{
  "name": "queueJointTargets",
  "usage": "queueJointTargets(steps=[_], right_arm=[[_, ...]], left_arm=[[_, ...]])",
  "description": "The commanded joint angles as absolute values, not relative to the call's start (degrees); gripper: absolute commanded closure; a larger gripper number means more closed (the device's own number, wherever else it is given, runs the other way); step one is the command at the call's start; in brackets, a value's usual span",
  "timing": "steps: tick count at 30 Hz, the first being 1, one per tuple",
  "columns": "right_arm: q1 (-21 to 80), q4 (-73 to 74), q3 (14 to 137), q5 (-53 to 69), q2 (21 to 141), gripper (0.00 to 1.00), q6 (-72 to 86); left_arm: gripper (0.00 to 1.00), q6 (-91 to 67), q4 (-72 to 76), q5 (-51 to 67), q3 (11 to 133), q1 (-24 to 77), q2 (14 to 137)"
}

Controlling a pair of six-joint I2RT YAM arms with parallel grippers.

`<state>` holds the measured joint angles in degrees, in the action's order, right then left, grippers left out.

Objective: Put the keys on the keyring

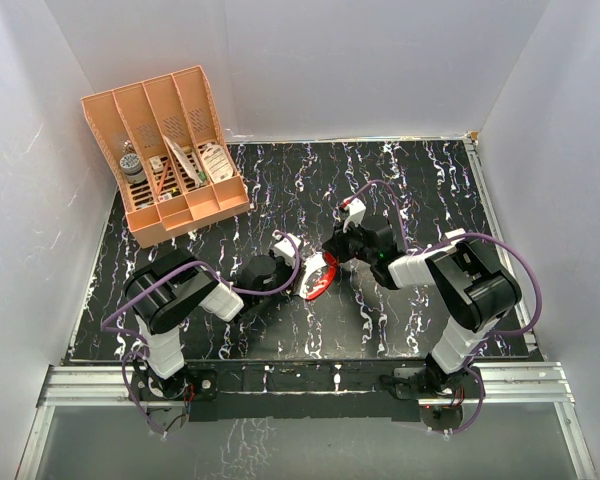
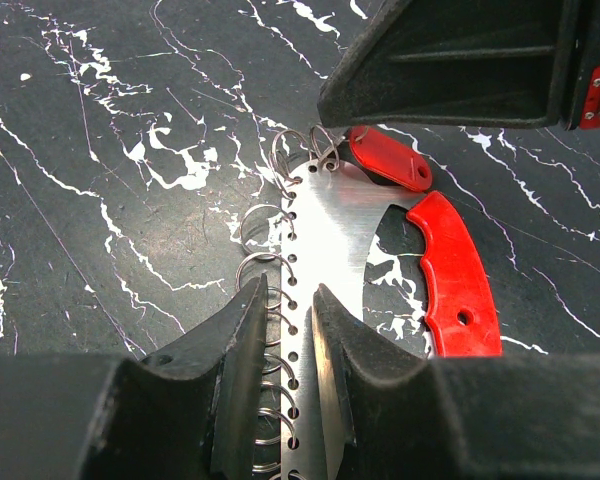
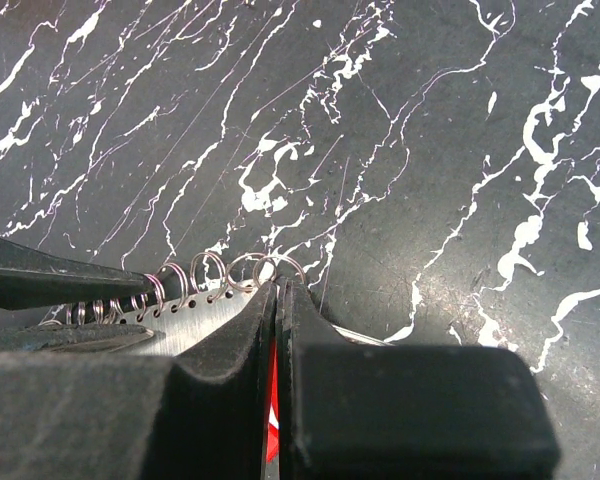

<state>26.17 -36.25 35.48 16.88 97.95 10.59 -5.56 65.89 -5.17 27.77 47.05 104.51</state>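
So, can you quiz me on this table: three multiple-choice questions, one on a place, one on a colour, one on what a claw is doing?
1. The orange rack stands: A at the far left of the table; B at the near right; C between the arms.
2. The small key beside the keyring is: A blue; B red; C green.
3. The left gripper is: A spread over nothing; B part open at the keyring; C out of view.
Answers: 1 A, it sits in the back left corner; 2 B, its head is plain red; 3 B, it is part open at the keyring's metal plate.
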Motion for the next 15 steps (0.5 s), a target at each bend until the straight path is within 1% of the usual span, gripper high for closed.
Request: queueJointTargets(steps=[1, 15], right_arm=[[26.02, -40.03, 38.19, 17.37, 98.69, 1.00, 10.20], [26.02, -39.19, 38.21, 17.74, 98.70, 1.00, 10.02]], left_arm=[[0.76, -5.32, 64.34, -5.19, 28.42, 47.11, 104.85], [0.76, -5.23, 64.34, -5.18, 28.33, 47.11, 104.68]])
